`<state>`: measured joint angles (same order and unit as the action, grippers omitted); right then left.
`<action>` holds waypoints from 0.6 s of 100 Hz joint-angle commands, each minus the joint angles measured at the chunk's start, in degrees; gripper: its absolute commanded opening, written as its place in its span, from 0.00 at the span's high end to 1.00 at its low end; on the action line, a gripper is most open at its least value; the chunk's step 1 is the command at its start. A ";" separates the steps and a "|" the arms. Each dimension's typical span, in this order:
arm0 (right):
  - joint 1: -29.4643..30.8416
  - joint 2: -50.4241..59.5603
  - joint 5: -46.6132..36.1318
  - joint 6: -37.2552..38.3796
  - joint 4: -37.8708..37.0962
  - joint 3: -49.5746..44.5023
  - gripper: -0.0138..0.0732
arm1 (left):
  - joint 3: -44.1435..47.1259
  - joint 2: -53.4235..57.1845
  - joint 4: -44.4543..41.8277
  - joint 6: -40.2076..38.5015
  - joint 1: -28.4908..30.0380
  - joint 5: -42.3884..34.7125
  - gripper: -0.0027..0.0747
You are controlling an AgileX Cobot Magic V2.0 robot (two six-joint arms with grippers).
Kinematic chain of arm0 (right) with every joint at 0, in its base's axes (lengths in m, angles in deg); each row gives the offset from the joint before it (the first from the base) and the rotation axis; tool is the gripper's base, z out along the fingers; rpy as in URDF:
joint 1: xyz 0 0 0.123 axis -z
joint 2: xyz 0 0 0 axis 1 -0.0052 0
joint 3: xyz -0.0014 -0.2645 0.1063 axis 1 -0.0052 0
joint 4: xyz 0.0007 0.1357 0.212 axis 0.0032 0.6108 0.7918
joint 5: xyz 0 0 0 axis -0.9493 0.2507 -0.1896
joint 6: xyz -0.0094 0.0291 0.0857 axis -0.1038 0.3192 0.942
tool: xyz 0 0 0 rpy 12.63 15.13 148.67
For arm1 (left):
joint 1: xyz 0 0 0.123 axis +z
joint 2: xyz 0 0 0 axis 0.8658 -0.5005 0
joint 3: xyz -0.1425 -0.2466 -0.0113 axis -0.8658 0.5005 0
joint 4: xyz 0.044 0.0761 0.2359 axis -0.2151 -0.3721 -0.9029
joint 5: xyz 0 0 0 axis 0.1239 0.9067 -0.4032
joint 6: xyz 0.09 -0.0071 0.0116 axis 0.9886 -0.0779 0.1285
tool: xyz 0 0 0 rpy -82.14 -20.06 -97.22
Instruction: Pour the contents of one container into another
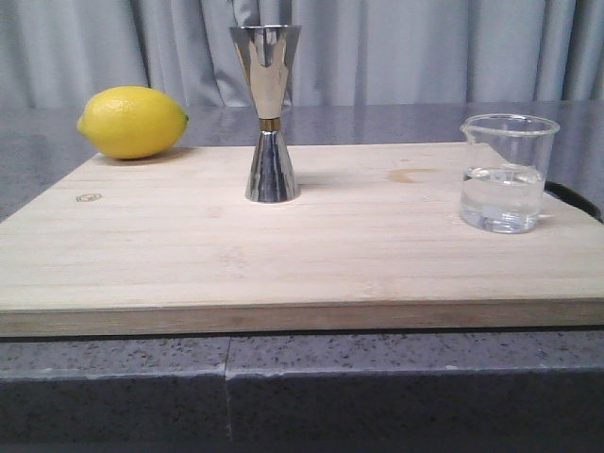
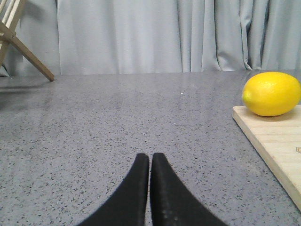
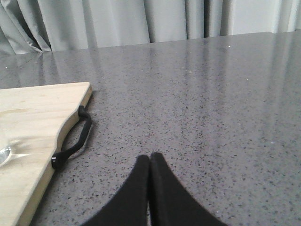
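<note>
A small clear glass beaker (image 1: pixel 507 173), about half full of clear liquid, stands at the right end of the wooden board (image 1: pixel 283 255). The tall steel jigger (image 1: pixel 270 113) with a gold band at its waist stands upright near the board's middle back. Only the beaker's base edge (image 3: pixel 3 153) shows in the right wrist view. My left gripper (image 2: pixel 150 157) is shut and empty over grey table to the left of the board. My right gripper (image 3: pixel 149 157) is shut and empty over grey table to the right of the board. Neither gripper shows in the front view.
A yellow lemon (image 1: pixel 132 122) lies on the board's back left corner, the lemon (image 2: pixel 272 93) also showing in the left wrist view. A black handle (image 3: pixel 74 137) sticks out from the board's right edge. A wooden stand (image 2: pixel 19 40) is far left. Grey curtains hang behind.
</note>
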<state>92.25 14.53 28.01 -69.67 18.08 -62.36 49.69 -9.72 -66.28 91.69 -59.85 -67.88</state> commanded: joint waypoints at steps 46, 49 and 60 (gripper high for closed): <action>-0.13 1.28 -8.14 -0.10 2.46 -1.55 0.92 | 0.19 1.43 7.71 -0.38 -0.39 -7.23 0.99; -0.13 1.28 -8.14 -0.10 2.82 -1.45 0.92 | 0.19 1.43 8.83 -0.38 -0.39 -7.66 0.99; -0.13 1.28 -7.76 -0.10 4.64 -0.45 0.92 | -0.62 1.43 12.36 -0.38 -0.39 -7.82 0.99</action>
<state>92.25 14.53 25.08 -69.67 21.14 -62.36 49.69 -9.72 -57.35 91.69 -59.85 -70.78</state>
